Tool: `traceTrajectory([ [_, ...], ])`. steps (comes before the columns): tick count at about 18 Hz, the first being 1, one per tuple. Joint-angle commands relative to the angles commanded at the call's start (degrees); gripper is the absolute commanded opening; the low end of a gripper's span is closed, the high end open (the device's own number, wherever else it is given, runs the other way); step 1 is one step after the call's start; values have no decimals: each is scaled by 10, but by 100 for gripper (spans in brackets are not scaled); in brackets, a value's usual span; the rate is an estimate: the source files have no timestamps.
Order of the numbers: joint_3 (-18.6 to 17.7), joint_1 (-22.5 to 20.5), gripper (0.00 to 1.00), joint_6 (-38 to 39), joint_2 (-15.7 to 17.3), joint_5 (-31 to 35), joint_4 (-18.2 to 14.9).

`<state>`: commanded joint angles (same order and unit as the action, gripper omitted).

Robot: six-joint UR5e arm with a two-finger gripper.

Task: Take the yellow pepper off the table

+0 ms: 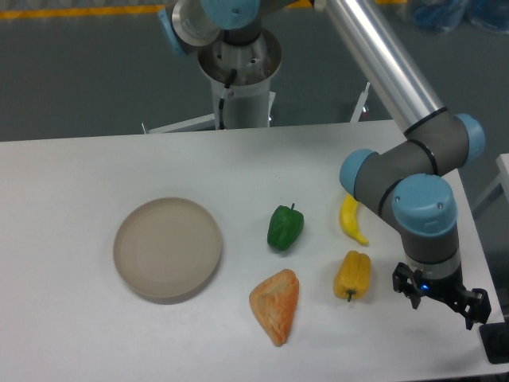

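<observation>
Right now the gripper hangs well above the table near its right edge, its two dark fingers spread apart with nothing between them. Just to its left, close but not touching, lies the yellow pepper, on its side with the short stem pointing toward the front edge. It looks light and fairly stiff, probably a smooth, slightly slick skin, so I'd take it across the blocky middle, not the tapering stem end, where the lobes give the fingers flat sides. Beyond that pepper sits the slim yellow banana piece. Further left are the orange wedge, the green pepper, and farthest off the round beige plate.
</observation>
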<state>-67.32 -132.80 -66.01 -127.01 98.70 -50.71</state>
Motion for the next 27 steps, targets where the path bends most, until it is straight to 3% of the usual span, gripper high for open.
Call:
traceTrajectory([
  [8, -125, -50, 100, 1, 82, -43, -35],
  [12, -162, -87, 100, 6, 115, -144, -55],
  [14, -165, -90, 100, 40, 118, -181, -56],
  [19, -187, -53, 100, 101, 107, -185, -48],
  [22, -222, -40, 100, 103, 107, -183, -1],
  [27, -251, -30, 100, 103, 107, -180, 12],
])
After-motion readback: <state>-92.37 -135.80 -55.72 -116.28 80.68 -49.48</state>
